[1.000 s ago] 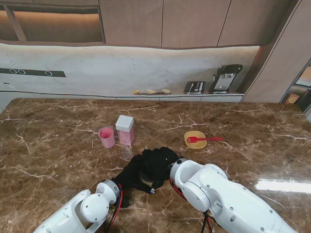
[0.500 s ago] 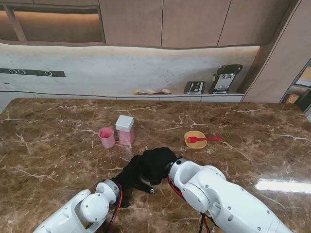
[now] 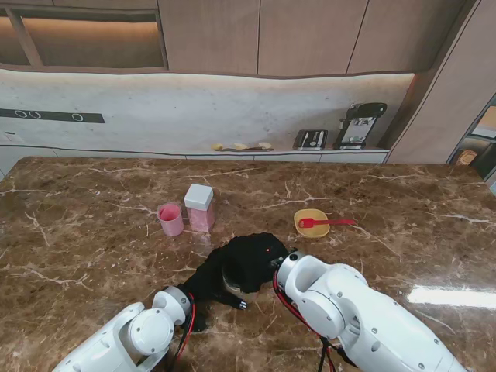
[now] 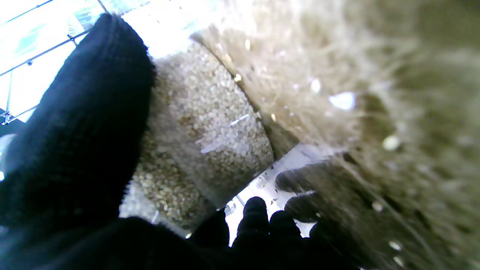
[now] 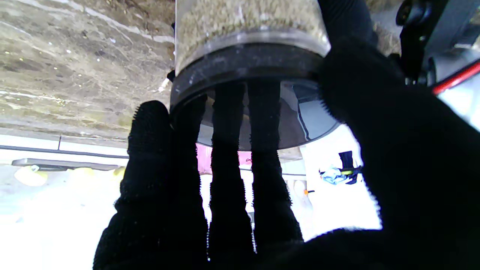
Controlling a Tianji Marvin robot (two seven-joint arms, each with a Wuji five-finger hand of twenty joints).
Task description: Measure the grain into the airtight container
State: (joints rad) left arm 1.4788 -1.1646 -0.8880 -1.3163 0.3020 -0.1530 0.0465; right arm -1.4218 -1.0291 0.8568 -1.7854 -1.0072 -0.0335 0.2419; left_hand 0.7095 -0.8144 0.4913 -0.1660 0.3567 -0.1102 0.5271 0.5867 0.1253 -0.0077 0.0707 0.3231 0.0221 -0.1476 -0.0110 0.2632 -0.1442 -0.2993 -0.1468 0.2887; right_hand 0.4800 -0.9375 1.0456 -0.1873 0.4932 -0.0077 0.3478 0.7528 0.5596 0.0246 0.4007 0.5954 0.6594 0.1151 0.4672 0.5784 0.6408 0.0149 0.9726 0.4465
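Observation:
A clear jar of grain (image 4: 210, 123) stands near the table's middle, almost hidden between my two black-gloved hands; only a sliver of it (image 3: 231, 279) shows from the stand. My left hand (image 3: 211, 280) is shut around the jar's body, thumb (image 4: 75, 123) on one side. From above, my right hand (image 3: 260, 249) is shut on the jar's black lid (image 5: 243, 63), fingers (image 5: 232, 168) across its top and thumb on the rim. The pink airtight container (image 3: 200, 208) with a white lid stands farther from me, to the left, with a pink cup (image 3: 170, 218) beside it.
A yellow dish (image 3: 310, 225) holding a red spoon (image 3: 325, 222) lies farther off to the right. A toaster (image 3: 310, 139) and a coffee machine (image 3: 358, 124) stand on the back counter beyond the marble table (image 3: 93, 232).
My right hand has closed in over the jar's top, hiding the lid that showed a second ago; the right forearm has turned slightly. The left arm has stayed put.

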